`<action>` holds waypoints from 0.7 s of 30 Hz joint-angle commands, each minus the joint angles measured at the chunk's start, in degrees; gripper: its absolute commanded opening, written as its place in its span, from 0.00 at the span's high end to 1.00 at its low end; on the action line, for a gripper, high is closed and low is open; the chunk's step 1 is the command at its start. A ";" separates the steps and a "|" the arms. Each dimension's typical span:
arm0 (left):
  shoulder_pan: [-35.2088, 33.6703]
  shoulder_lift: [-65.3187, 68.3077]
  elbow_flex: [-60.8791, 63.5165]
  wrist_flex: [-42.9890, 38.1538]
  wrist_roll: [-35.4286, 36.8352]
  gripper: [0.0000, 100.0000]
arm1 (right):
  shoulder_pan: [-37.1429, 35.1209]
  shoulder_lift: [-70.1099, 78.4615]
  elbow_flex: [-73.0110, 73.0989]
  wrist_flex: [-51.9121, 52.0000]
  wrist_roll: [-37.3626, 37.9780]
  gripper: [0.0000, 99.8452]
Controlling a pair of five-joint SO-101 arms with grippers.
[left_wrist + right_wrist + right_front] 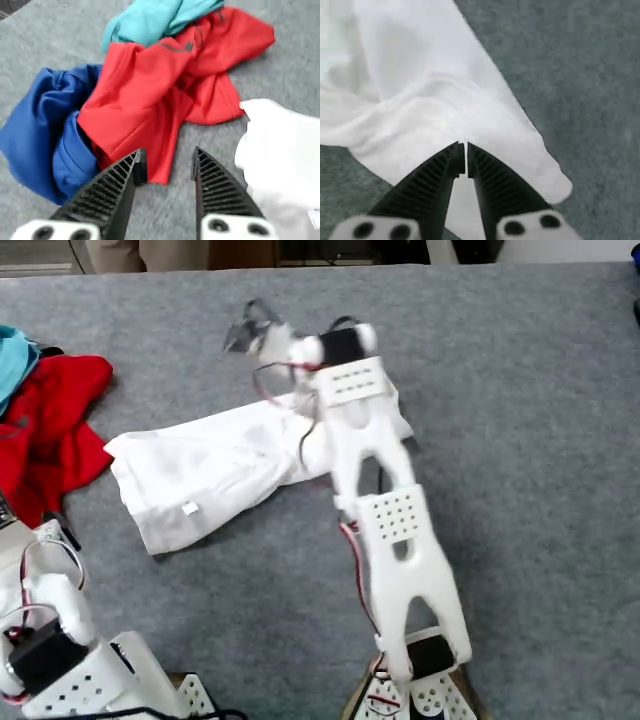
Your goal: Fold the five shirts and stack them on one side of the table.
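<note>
White shirt [200, 475]: lies mid-table on the grey table [520, 390], as a long, rumpled band running from the pile side toward the right arm. Looks partly gathered or folded lengthwise, not a finished rectangle. Judged as fold in progress.

Right gripper [461, 146]: sits over the far end of the white shirt, jaws pressed almost together with only a sliver of gap. No cloth is caught between the tips.

Red shirt [165, 95], teal shirt [150, 20], blue shirt [45, 135]: heaped together at the table's edge, touching and overlapping, all crumpled. None folded. Red shirt's edge lies just beside the white shirt's near end.

Left gripper [169, 160]: jaws spread, hanging over the lower edge of the red shirt, holding nothing.

Progress, judged: no neat stack anywhere. One shirt under work, three untouched. Four shirts countable; a fifth cannot be made out. Most of the task remains.

Labels and writing: small white tag [190, 508] sewn on the white shirt, no print legible. Dark mark [175, 47] on the red shirt, too faint to read.
</note>
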 commanded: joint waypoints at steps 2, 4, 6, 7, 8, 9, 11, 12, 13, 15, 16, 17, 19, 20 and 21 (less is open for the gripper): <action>0.44 9.36 -5.54 -1.76 1.67 0.83 | 4.44 -9.19 -3.30 1.23 -4.04 0.92; 0.44 16.84 -10.20 -1.41 3.52 0.83 | 5.41 -12.79 -1.19 1.23 -5.80 0.92; 0.44 25.19 -16.09 -0.18 5.19 0.83 | 6.73 -16.57 2.24 1.23 -7.91 0.92; 0.79 29.58 -19.87 1.85 5.54 0.83 | 7.43 -18.68 4.35 1.23 -9.14 0.92; 1.93 34.24 -24.00 4.48 5.63 0.83 | 8.13 -20.88 6.90 1.23 -10.46 0.92; 3.34 38.81 -28.04 7.74 5.63 0.83 | 9.10 -23.25 9.80 1.23 -11.78 0.92; 6.42 47.78 -36.13 14.42 5.63 0.83 | 10.86 -28.35 16.66 1.23 -13.63 0.92; 8.35 52.18 -39.82 17.58 5.63 0.83 | 11.82 -31.08 20.26 1.23 -14.24 0.92; 10.20 56.40 -43.43 20.40 5.63 0.83 | 12.70 -34.07 24.31 1.23 -14.59 0.92; 13.54 63.69 -49.76 24.88 5.98 0.83 | 14.46 -40.04 32.13 1.14 -14.59 0.92; 15.21 67.12 -52.57 26.55 7.03 0.83 | 15.34 -42.86 35.82 1.14 -14.42 0.92; 16.62 70.20 -55.21 27.96 8.18 0.83 | 16.31 -45.76 39.34 1.05 -14.33 0.92; 19.25 75.65 -59.34 29.71 9.05 0.83 | 18.33 -50.86 45.49 0.97 -13.45 0.92; 20.57 78.11 -61.01 30.51 8.70 0.83 | 19.30 -53.23 48.40 0.97 -12.04 0.92; 21.54 80.40 -62.59 31.38 8.53 0.83 | 20.26 -55.43 51.03 0.97 -10.73 0.92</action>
